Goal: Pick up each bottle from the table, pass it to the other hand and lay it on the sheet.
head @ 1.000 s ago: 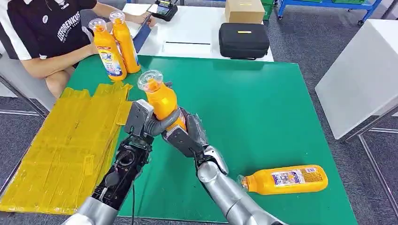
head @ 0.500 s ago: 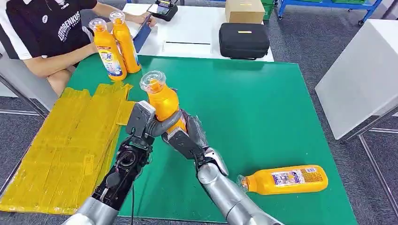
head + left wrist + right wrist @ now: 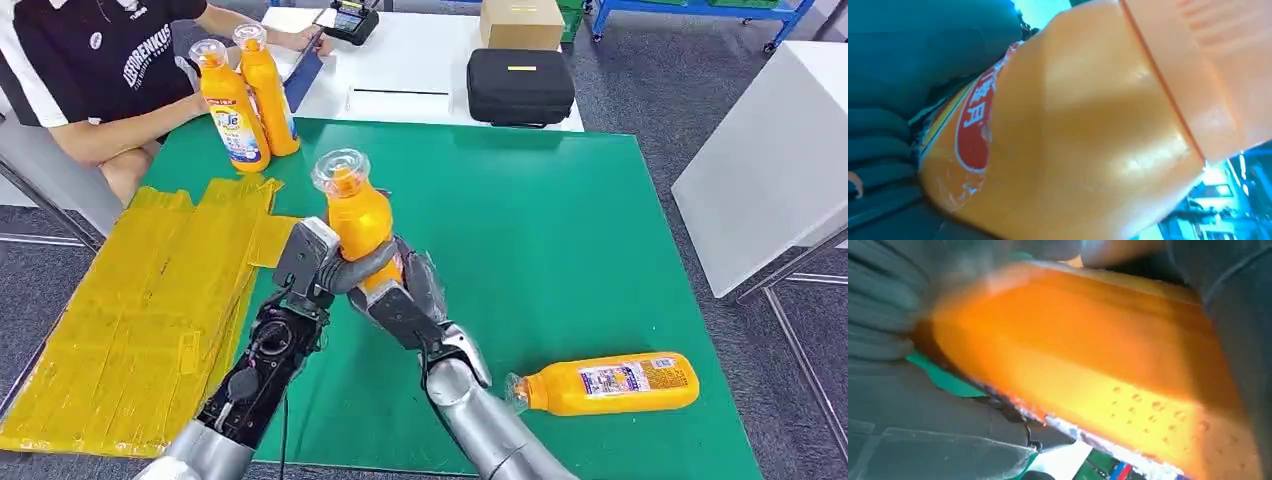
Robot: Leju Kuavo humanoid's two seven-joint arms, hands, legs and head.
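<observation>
Green table [image 3: 560,220], grey carpet [image 3: 640,80] — both hands [image 3: 345,272] gripping orange bottle [image 3: 358,215]

Grey carpet floor [image 3: 640,90] all around the green bench [image 3: 560,230]. White desk [image 3: 420,75] at 12 o'clock, another white table [image 3: 770,170] at 3, blue rack [image 3: 690,12] at 1.
</observation>
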